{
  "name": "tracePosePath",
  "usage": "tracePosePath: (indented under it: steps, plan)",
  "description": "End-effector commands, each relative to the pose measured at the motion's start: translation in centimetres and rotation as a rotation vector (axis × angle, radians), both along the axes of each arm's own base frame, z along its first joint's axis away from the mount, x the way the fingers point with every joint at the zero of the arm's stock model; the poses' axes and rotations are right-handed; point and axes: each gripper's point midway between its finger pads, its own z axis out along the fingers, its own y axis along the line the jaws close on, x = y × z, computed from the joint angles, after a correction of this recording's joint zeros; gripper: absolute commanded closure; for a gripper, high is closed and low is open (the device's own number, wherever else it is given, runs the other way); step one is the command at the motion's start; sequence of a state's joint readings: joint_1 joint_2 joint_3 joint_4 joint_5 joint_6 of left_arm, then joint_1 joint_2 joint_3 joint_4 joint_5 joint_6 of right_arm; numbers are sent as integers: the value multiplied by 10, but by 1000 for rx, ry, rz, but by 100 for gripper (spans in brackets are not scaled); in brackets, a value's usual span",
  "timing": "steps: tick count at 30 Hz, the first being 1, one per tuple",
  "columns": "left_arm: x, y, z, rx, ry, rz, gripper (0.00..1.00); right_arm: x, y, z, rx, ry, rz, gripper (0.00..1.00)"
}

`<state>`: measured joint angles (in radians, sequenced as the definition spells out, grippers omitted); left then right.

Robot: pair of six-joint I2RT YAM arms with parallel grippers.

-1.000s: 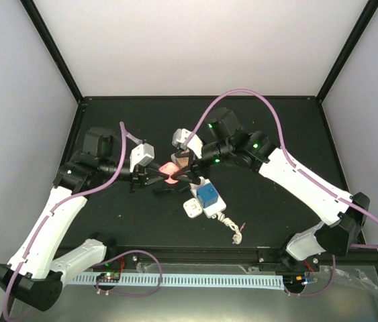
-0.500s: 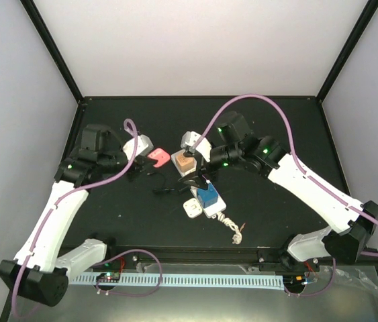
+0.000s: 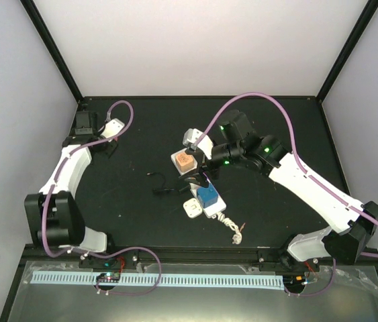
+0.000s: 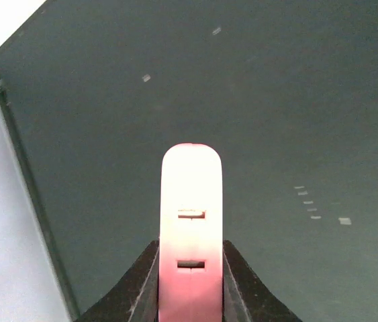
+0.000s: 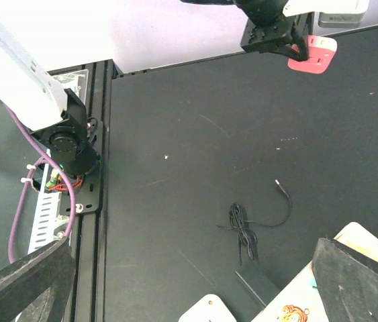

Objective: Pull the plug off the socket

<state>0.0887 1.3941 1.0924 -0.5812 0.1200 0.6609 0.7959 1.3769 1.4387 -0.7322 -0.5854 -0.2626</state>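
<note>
**Top view.** You had swung the left arm (image 3: 68, 168) away from table centre to the 10 o'clock corner. Its load was too small to make out here. The socket (image 3: 208, 196) lay at centre, running toward 5 o'clock with its cord bundled at that end. The right gripper (image 3: 199, 176) hung over the strip's middle.

**Left wrist view.** The left gripper (image 4: 190, 245) was clenched on the pink plug (image 4: 190, 194), with only dark table (image 4: 296, 100) beyond it. Two slots showed on the plug's face, and its underside was hidden.

**Right wrist view.** Your right fingers (image 5: 21, 282) had just spread wide, with nothing between them. The socket was cut off at the 5 o'clock edge. The plug sat at 1 o'clock, well apart from it.

Judgement: the plug had come off a moment earlier, and the pull looked done.
</note>
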Motion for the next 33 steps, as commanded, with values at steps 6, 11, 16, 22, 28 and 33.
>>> tracePosePath:
  steps: [6, 11, 16, 22, 28, 33]
  plan:
    - [56, 76, -1, 321, -111, 195, 84, 3, 3, 2, 11, 2, -4, 1]
    - [74, 95, -22, 409, -85, 245, 84, 3, 3, 3, 11, 6, -2, 1]
    - [81, 103, -45, 438, -47, 266, 85, 3, 1, 2, 8, -2, -9, 1]
    - [84, 109, -69, 463, -14, 282, 84, 3, 1, 0, 7, -2, -8, 1]
    - [82, 108, -91, 458, 22, 279, 83, 3, 2, -1, 6, 7, -7, 1]
    - [79, 106, -108, 455, 51, 272, 82, 4, 3, -2, 4, 10, -5, 0]
